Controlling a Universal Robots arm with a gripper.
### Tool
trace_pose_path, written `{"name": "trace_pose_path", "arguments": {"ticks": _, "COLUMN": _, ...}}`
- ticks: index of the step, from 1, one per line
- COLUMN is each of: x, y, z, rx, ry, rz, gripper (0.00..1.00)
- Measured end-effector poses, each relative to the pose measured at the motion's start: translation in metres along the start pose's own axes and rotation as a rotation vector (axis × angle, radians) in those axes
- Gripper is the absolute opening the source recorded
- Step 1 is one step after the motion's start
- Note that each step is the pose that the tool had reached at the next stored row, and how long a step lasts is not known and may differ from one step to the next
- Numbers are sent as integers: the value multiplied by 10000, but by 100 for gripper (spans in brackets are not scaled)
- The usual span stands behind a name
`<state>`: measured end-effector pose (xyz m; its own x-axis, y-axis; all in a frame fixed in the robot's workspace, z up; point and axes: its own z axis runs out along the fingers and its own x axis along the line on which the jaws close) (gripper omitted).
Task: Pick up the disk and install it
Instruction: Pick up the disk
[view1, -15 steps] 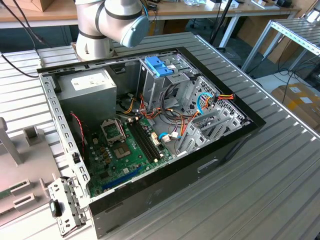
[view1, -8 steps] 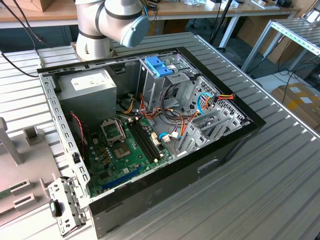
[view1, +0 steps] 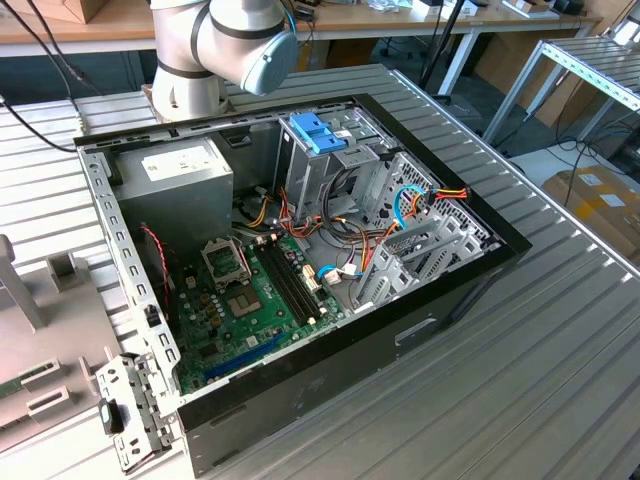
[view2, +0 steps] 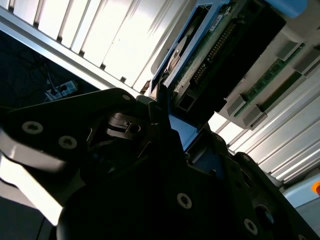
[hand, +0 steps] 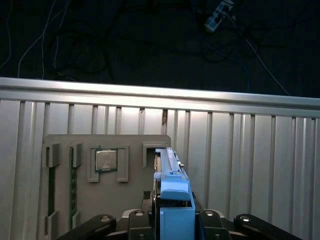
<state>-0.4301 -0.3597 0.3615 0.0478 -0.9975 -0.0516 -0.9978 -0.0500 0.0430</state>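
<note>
Clamping disk (hand: 174, 192) edge-on in claw (hand: 175, 222) | grey tray (hand: 132, 200) near, holding processor (hand: 106, 160)

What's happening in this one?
The arm's pincer is closed on the blue rail end of the disk. The disk stands edge-on at a slot of the grey parts tray, which lies on the ribbed metal table. Whether the disk is clear of the slot is hard to tell. The open computer case has not yet received it.

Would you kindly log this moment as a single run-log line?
stage: pickup | hand: shut on disk, blue tab end | location: at grey parts tray | computer case: open, disk not yet installed
</note>
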Motion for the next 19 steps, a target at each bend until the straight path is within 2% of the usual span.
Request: {"name": "trace_pose_path", "arguments": {"ticks": 19, "x": -10, "y": 8, "z": -192, "rx": 9, "ry": -204, "rz": -9, "gripper": 37}}
